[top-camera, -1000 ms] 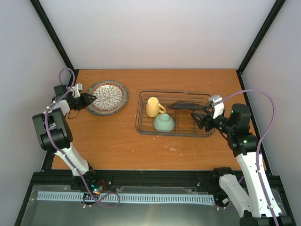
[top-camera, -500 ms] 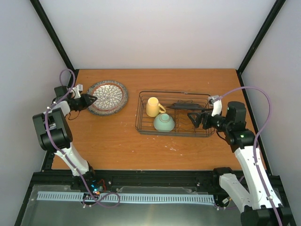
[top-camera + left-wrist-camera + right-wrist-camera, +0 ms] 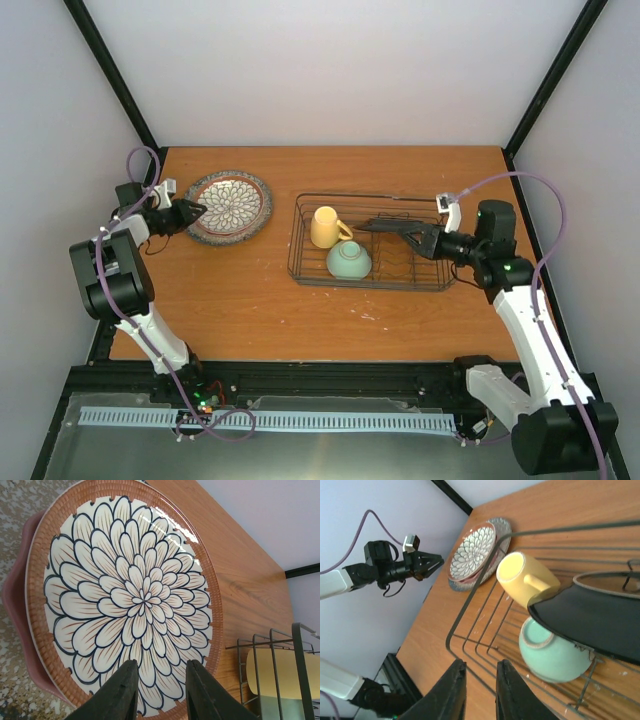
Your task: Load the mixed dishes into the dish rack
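Nearest the bases, the right gripper has moved over the past second from the near right corner of the dish rack to hang above its right half, just beside the end of the dark plate. Its fingers are parted by a narrow gap and carry nothing. The rack's load has not shifted. The mint-green bowl lies at the near side with its foot ring showing, and the yellow mug sits just behind it, touching or nearly so. The dark plate stands tilted farther back. Well apart on the far left of the table, the left gripper has stayed at the edge of the brown petal plate. That plate is stacked on the pink plate. The left fingers are spread and empty, and the plate's rim shows between them.
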Robot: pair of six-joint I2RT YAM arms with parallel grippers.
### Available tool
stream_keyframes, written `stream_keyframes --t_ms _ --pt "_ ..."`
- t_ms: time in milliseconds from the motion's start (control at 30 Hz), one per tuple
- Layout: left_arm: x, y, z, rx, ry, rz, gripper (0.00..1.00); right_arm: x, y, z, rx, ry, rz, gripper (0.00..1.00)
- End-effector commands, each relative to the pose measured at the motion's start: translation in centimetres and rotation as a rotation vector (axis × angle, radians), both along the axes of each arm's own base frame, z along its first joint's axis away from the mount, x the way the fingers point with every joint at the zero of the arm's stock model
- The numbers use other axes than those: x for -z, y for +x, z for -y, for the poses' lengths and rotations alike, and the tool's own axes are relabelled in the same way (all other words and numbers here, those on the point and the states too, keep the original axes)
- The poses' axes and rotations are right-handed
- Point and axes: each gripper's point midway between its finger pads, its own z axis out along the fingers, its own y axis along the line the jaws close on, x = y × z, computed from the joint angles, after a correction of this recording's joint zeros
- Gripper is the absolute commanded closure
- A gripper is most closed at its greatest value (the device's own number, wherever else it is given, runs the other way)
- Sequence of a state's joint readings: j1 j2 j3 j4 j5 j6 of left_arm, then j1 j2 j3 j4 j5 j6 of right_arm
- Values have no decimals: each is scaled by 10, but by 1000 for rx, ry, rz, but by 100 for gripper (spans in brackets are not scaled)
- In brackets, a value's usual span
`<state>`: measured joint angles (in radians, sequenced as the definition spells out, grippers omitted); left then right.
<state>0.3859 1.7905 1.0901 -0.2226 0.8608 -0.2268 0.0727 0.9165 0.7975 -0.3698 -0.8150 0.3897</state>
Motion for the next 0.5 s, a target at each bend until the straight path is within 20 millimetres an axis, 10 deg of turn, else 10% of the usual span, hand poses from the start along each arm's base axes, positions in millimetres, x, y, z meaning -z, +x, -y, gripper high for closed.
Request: stream_keyframes --t_ms 0,167,467 --pt "-18 5 -1 6 7 62 73 0 -30 -5 -91 -25 -96 78" --pt "-18 5 0 8 2 63 73 3 -47 -3 -85 -23 -110 70" --pt "-18 5 0 11 4 63 73 55 -32 4 -53 -108 -286 88"
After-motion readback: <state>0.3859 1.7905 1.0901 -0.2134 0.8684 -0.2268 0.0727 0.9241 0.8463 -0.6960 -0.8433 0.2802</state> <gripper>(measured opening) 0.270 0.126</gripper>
